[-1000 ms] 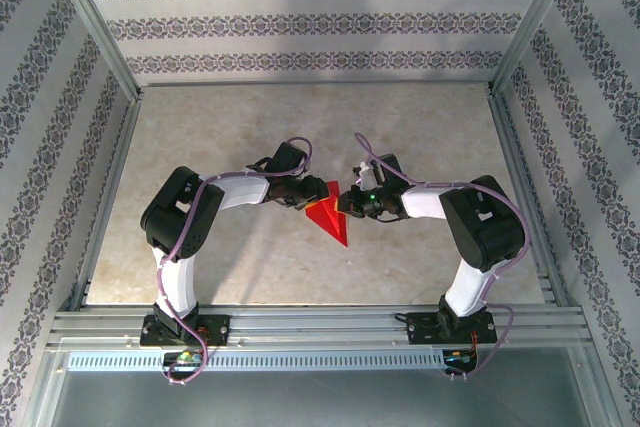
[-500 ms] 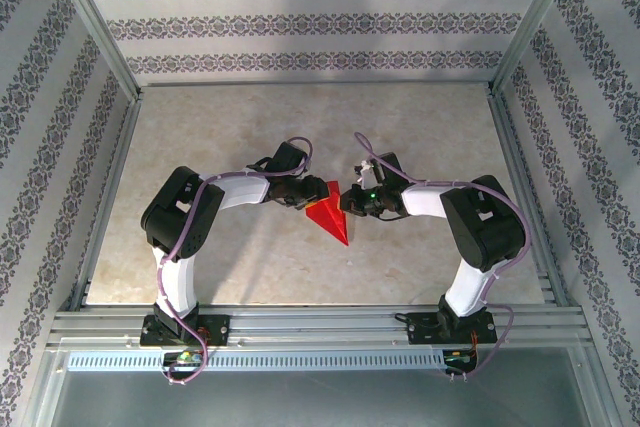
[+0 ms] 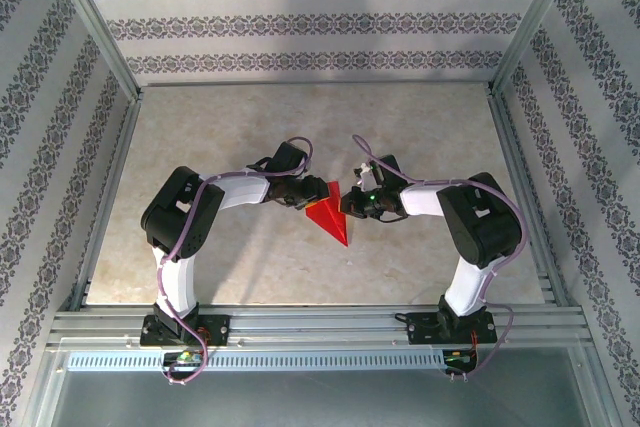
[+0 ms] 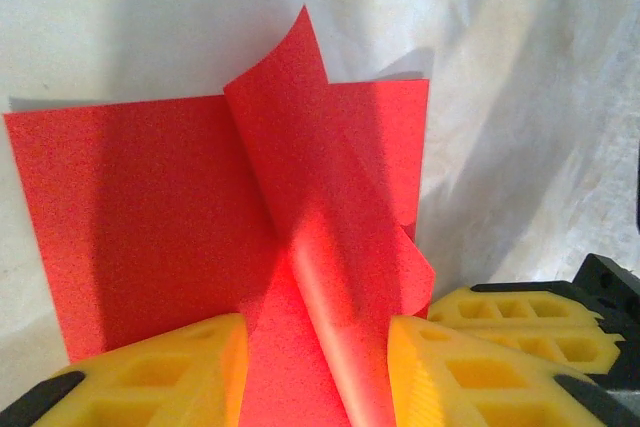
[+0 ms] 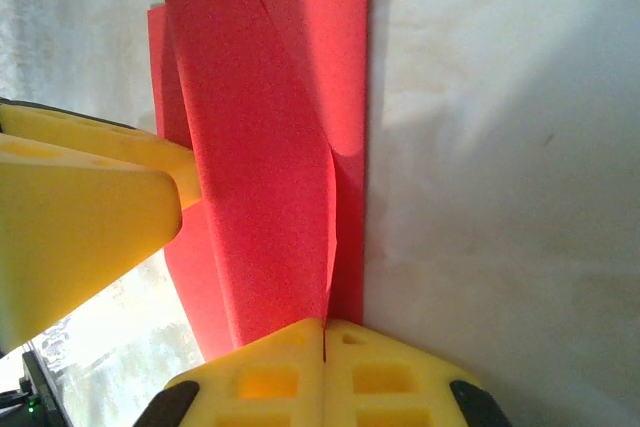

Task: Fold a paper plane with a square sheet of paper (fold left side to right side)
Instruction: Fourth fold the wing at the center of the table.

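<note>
**Paper** (image 3: 328, 214): red, folded to a pointed wedge with its tip toward the near edge. It lies mid-bench (image 3: 230, 127), between the left arm (image 3: 185, 212) and the right arm (image 3: 480, 222). One flap (image 4: 335, 247) stands up off the lower layers, curled and not yet creased flat.

**Left jaws:** spread, one on each side of the raised flap and closed on nothing. The flap runs just beside one inner face.

**Right jaws:** pressed together, tips against the paper's edge on its right side. Whether a layer is caught between them cannot be told.

**Risks, as judged:**
- The flap springs back open, because it is only bent and nothing pins it.
- If the left jaws close on the curled flap, they crumple it or set a crease off the intended line.
- A sideways push from the right jaws slides the whole wedge on the smooth bench, so the layers lose register.
- Thin paper tears if both sides pull at once.
- The two sets of jaws work very near each other, so contact between them is possible.

**Against the earlier top view:**
- The paper has the same place and outline.
- The left arm is unmoved.
- The right arm's wrist has shifted only slightly at the paper's edge.
- Both sets of jaws are set as before
</note>
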Robot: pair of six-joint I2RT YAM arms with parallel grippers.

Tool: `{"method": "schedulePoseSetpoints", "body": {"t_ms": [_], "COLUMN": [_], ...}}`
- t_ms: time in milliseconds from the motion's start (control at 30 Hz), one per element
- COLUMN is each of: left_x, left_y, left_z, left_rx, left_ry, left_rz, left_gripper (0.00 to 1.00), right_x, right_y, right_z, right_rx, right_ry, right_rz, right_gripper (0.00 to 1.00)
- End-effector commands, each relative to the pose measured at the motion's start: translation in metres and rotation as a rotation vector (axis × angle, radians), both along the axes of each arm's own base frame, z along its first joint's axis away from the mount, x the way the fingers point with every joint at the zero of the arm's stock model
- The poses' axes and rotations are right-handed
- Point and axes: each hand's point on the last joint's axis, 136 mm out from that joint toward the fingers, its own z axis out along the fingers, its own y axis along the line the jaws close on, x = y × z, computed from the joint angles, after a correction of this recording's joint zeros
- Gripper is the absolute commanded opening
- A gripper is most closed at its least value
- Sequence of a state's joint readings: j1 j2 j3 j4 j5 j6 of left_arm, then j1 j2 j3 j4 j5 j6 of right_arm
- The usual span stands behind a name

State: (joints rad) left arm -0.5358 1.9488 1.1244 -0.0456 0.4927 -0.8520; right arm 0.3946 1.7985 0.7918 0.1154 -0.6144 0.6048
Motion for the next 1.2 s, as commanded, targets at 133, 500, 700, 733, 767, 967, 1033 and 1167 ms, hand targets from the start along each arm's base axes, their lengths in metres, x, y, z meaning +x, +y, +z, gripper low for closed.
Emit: {"method": "schedulePoseSetpoints", "body": {"t_ms": [133, 500, 700, 733, 767, 967, 1033, 1167], "left_x": [-0.009, -0.004, 0.003, 0.004, 0.004, 0.006, 0.006, 0.006], "left_y": [0.002, -0.003, -0.005, -0.004, -0.004, -0.003, -0.008, -0.018], "left_z": [-0.015, 0.0, 0.023, 0.027, 0.03, 0.045, 0.046, 0.045], "left_rx": [0.054, 0.029, 0.031, 0.033, 0.038, 0.03, 0.002, -0.04], "left_ry": [0.038, 0.007, -0.043, -0.049, -0.056, -0.09, -0.086, -0.072], "left_rz": [-0.017, -0.028, -0.046, -0.047, -0.049, -0.057, -0.069, -0.09], "left_gripper": [0.43, 0.48, 0.51, 0.52, 0.52, 0.4, 0.29, 0.11], "right_x": [0.007, -0.006, -0.01, -0.01, -0.011, -0.011, -0.011, -0.011], "right_y": [-0.003, -0.008, -0.011, -0.011, -0.01, -0.01, -0.01, -0.01], "right_z": [-0.004, -0.021, -0.03, -0.031, -0.031, -0.032, -0.032, -0.032], "right_rx": [-0.031, -0.088, -0.106, -0.106, -0.106, -0.109, -0.11, -0.112], "right_ry": [-0.012, 0.029, 0.052, 0.053, 0.053, 0.055, 0.054, 0.053], "right_rz": [-0.002, 0.0, -0.003, -0.002, 0.0, 0.0, 0.001, -0.001], "right_gripper": [0.02, 0.01, 0.01, 0.01, 0.01, 0.0, 0.0, 0.0]}}
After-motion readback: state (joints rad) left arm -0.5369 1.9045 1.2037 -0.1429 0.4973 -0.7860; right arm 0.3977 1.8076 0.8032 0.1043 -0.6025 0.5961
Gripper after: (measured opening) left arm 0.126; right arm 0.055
